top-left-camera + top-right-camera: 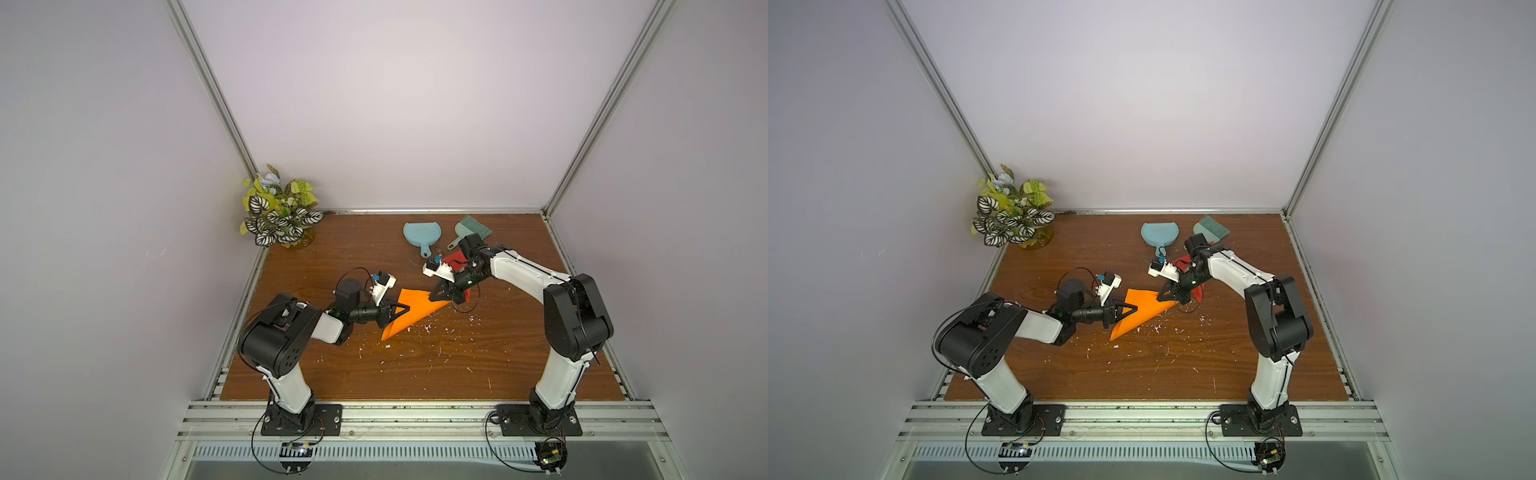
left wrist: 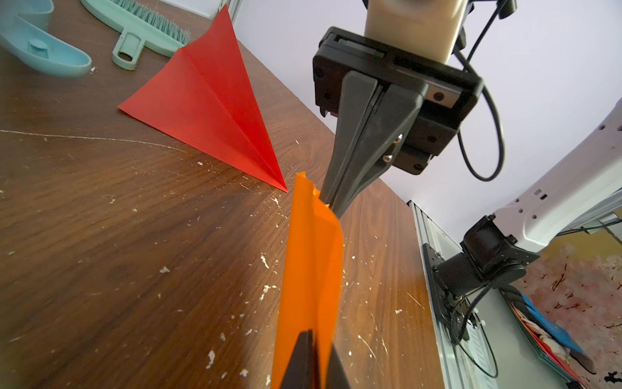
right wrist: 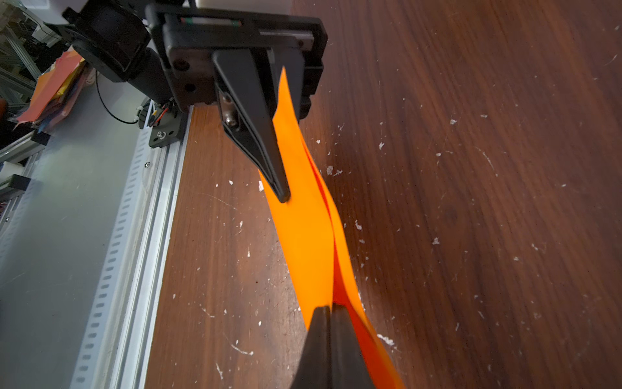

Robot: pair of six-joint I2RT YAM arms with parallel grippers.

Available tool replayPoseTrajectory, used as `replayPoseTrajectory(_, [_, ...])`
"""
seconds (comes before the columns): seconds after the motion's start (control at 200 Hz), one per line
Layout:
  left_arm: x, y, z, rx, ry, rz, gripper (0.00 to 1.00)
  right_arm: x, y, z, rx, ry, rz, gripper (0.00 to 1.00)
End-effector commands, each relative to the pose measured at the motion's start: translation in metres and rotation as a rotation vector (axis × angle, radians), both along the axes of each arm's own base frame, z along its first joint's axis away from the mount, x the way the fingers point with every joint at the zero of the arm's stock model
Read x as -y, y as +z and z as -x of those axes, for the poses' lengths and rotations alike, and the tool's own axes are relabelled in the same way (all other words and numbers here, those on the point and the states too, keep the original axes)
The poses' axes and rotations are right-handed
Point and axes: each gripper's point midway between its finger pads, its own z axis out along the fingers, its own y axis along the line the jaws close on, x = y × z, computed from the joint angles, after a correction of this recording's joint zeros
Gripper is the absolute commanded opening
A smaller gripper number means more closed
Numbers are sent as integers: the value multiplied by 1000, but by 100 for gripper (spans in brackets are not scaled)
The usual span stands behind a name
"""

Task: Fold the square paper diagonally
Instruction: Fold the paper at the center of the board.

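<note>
**Folded paper held at both ends**

The orange paper point(image 1: 419, 309), doubled into a triangle, is clamped between the closed left gripper point(image 1: 406, 308) and the closed right gripper point(image 1: 433, 297). It is seemingly held just above the middle of the wooden table point(image 1: 374, 374).

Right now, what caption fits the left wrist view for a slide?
Left gripper and right gripper pinch folded orange paper over wooden table; red folded paper lies beyond.
</note>
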Motion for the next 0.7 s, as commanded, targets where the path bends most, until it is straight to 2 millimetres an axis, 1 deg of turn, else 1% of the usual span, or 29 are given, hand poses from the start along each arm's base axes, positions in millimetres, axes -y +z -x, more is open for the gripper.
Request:
replayPoseTrajectory(0.0, [4,5,3,17,-20,12,10,-6,24,-3,47,17,-35,0])
replayPoseTrajectory(0.415, [4,4,2,15,-20,12,10,-9,28,-4,63,23,-39,0])
replayPoseTrajectory(0.691, [4,4,2,15,-20,12,10,-11,26,-4,64,29,-29,0])
